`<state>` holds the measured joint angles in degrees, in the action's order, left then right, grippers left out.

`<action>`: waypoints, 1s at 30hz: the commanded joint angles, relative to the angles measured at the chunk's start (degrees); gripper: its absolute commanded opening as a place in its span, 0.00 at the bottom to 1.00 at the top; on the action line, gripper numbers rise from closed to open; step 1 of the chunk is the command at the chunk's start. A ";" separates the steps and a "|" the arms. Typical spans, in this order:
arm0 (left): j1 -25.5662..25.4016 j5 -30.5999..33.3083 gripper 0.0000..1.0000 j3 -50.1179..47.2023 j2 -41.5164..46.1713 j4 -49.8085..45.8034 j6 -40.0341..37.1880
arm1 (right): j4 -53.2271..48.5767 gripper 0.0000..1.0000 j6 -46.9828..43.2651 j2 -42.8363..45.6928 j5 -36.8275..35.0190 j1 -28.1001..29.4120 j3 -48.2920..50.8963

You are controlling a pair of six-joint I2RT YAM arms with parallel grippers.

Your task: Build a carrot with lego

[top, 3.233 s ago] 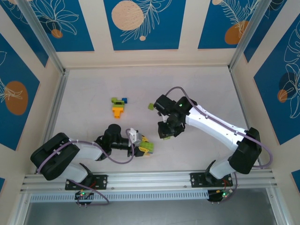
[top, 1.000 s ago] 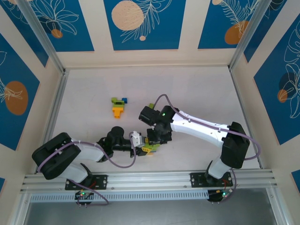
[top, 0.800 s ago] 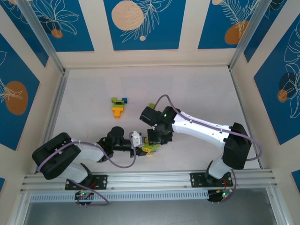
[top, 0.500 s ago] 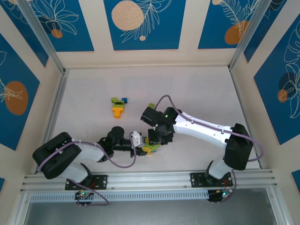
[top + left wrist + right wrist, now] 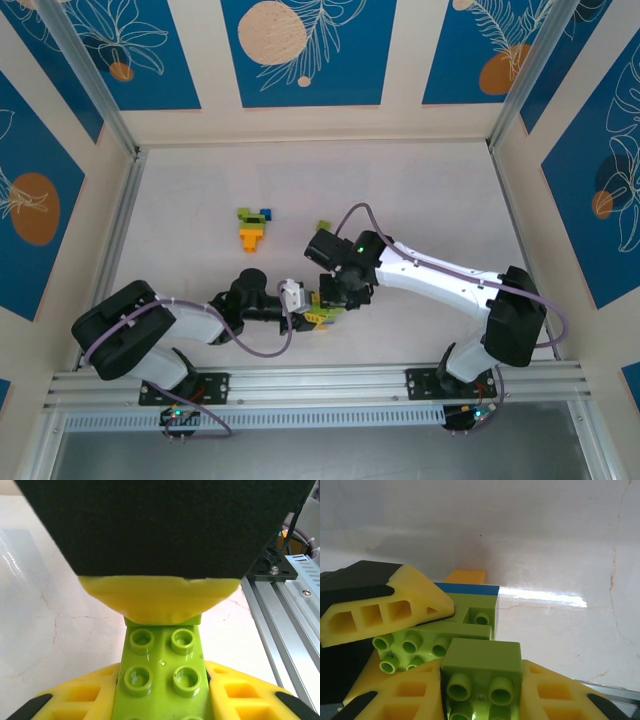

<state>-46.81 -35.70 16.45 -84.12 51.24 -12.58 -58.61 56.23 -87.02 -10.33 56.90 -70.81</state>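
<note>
Above the white tabletop (image 5: 420, 190), the left arm (image 5: 180, 325) and right arm (image 5: 440, 275) meet near the front edge, tips almost touching. The left tool (image 5: 162, 675) is clamped on a long lime brick (image 5: 162, 652), studs up, its long axis running straight away from that tool toward the other. The right tool (image 5: 481, 680) grips a short lime brick (image 5: 481, 657) and holds it at the long brick's far end, just beside or touching it; whether the two are joined cannot be told. The right arm carries the piece to be added, so the closing press looks to be its job. A small cluster of loose bricks (image 5: 252, 228) and a single lime brick (image 5: 323, 226) lie farther back, well apart from both tools.
</note>
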 commanded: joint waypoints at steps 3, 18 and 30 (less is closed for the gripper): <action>-0.30 4.37 0.36 -0.19 -2.19 -5.54 -2.21 | -4.73 0.29 -0.33 -1.84 -2.04 -0.58 2.36; -0.30 4.77 0.35 0.42 -2.79 -6.41 -2.31 | -4.92 0.30 -2.31 -2.50 -0.86 -0.84 1.25; -0.39 4.84 0.35 0.69 -3.23 -6.68 -2.41 | -2.41 0.57 -5.22 -0.82 -1.51 0.24 -3.17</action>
<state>-46.96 -34.61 17.63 -85.27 51.24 -12.62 -60.23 52.21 -88.40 -11.62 56.62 -72.10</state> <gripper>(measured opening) 0.355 0.561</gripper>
